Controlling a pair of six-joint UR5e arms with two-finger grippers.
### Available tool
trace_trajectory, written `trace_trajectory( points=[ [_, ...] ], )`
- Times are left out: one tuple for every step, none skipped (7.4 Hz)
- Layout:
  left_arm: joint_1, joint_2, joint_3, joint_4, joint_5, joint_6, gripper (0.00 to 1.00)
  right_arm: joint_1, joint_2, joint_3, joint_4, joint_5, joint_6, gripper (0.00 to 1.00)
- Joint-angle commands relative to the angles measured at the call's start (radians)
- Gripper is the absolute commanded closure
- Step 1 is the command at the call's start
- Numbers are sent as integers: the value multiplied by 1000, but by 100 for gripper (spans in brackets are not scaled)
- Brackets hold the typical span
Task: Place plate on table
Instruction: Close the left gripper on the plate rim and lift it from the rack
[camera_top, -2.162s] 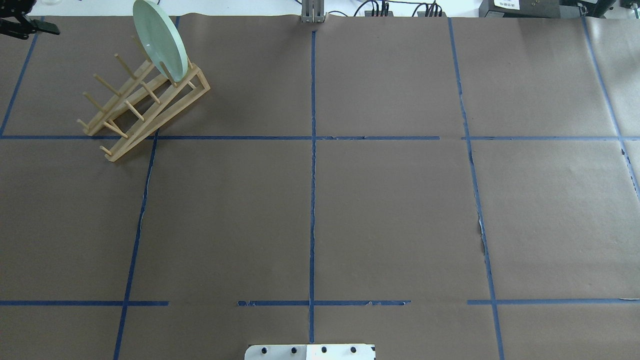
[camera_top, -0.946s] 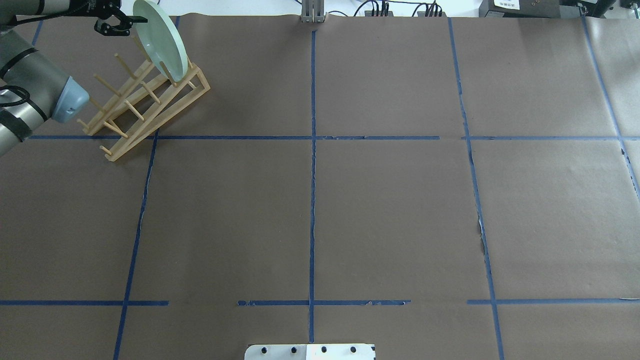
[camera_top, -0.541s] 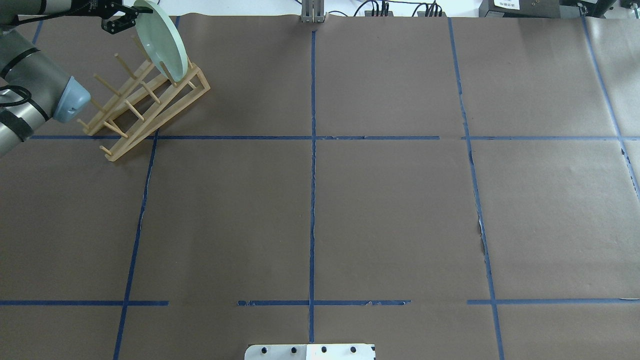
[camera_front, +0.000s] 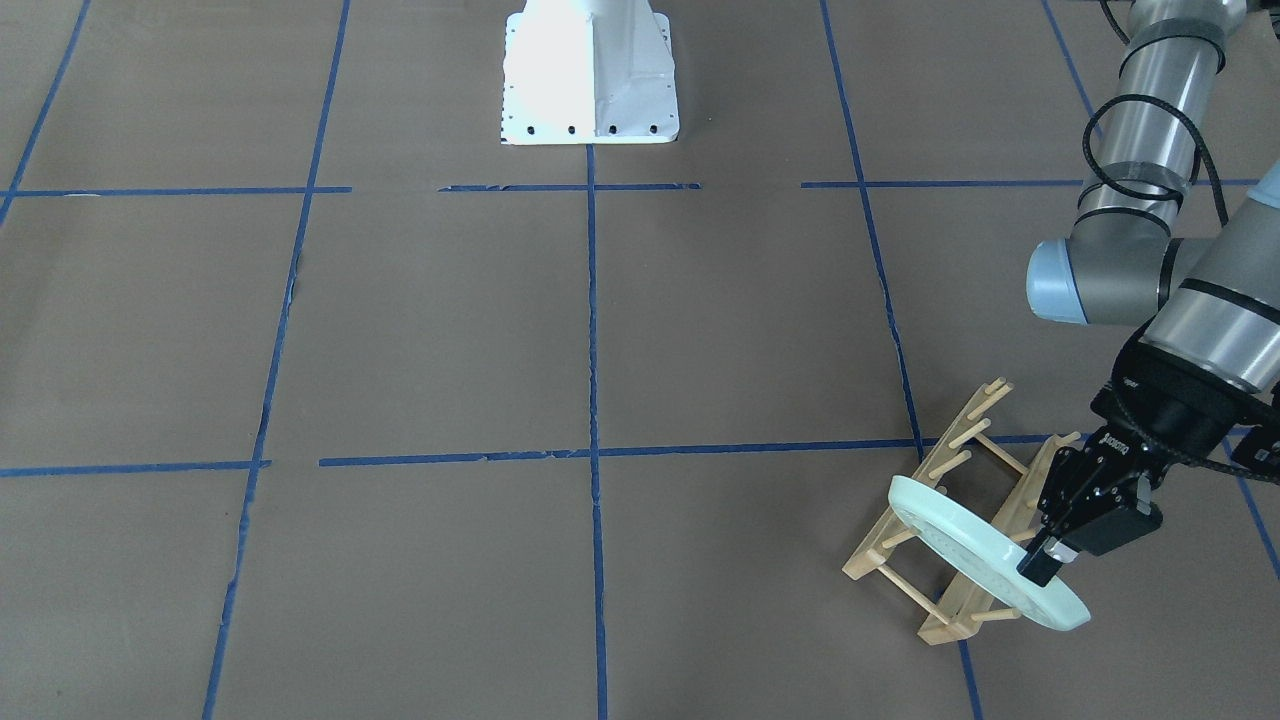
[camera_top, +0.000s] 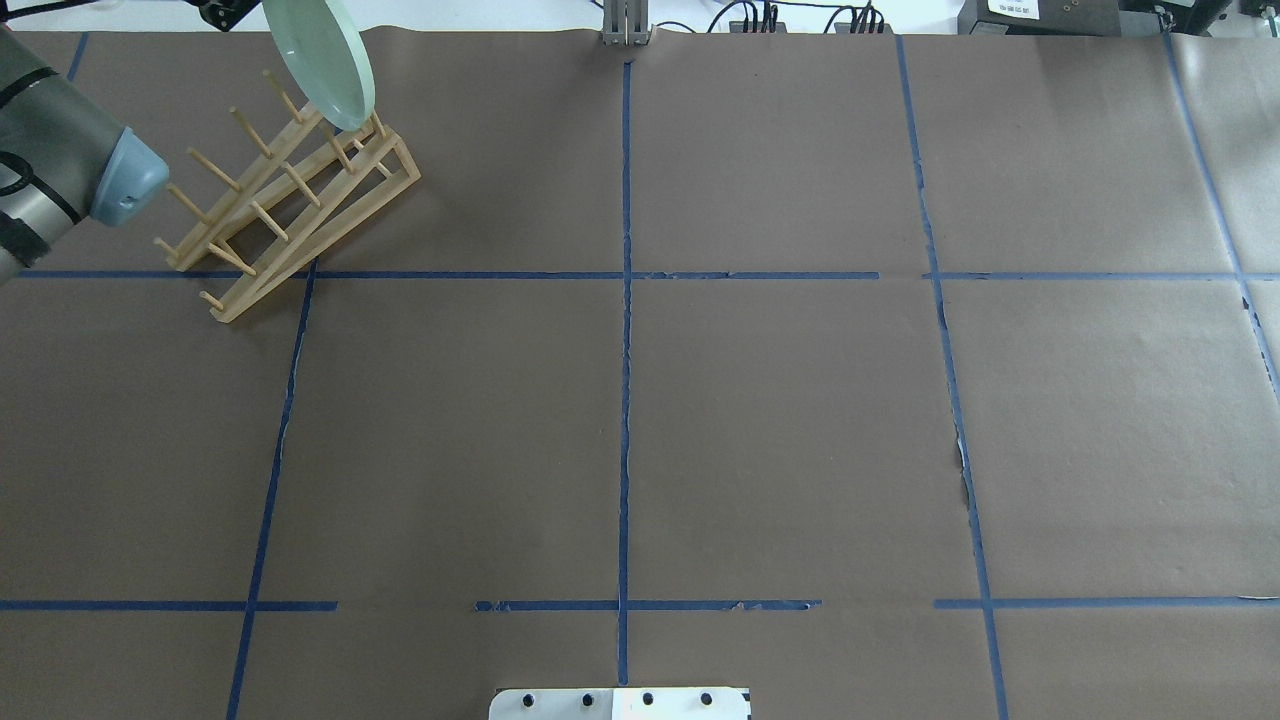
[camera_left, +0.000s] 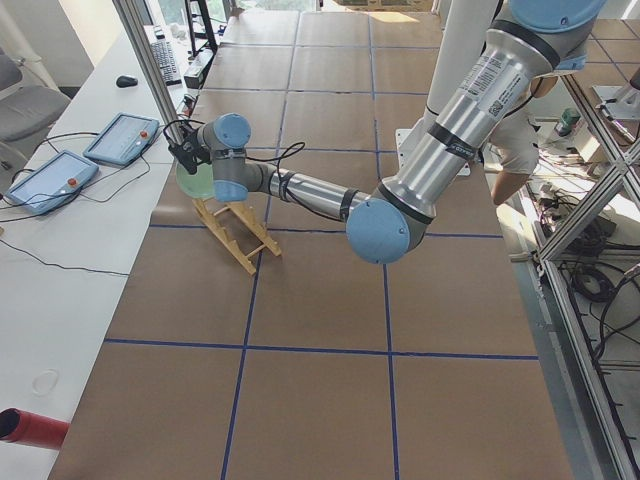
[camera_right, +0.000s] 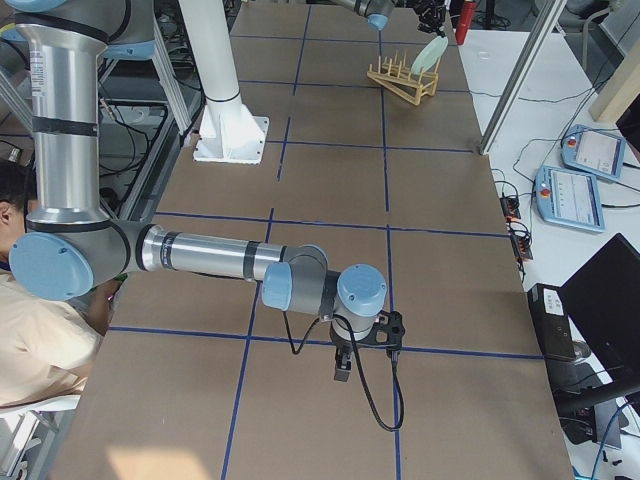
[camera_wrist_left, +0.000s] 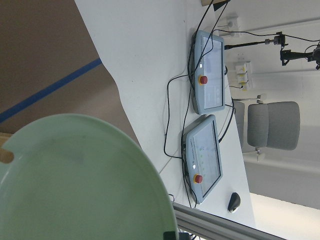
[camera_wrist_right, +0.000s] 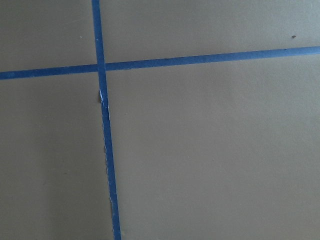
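The pale mint-green plate (camera_top: 322, 55) stands on edge over the far end of the wooden peg rack (camera_top: 290, 200), its lower rim at about the height of the peg tips. My left gripper (camera_front: 1040, 568) is shut on the plate's upper rim (camera_front: 985, 565); in the overhead view it (camera_top: 232, 10) is cut off by the top edge. The left wrist view is filled at the lower left by the plate (camera_wrist_left: 75, 185). My right gripper (camera_right: 343, 372) hangs over the brown paper table (camera_top: 780, 420) far from the rack; I cannot tell whether it is open or shut.
The white robot base (camera_front: 590, 75) is at the table's near edge. A white bench with two pendants (camera_wrist_left: 207, 75) and cables runs just beyond the rack. An aluminium post (camera_left: 150, 60) stands beside the rack.
My left arm came in from the left, closed on the plate's rim, and has raised the plate up along the rack's pegs. The rack has not moved.
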Motion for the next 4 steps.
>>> trace_trajectory(
  points=[
    [-83, -2, -92, 55, -91, -47, 100, 0, 0, 0, 0, 0, 0, 0],
    [-90, -5, -138, 116, -165, -55, 100, 0, 0, 0, 0, 0, 0, 0],
    [-85, -37, -180, 256, -202, -41, 100, 0, 0, 0, 0, 0, 0, 0],
    [-78, -84, -221, 437, -236, -3, 100, 0, 0, 0, 0, 0, 0, 0]
  ],
)
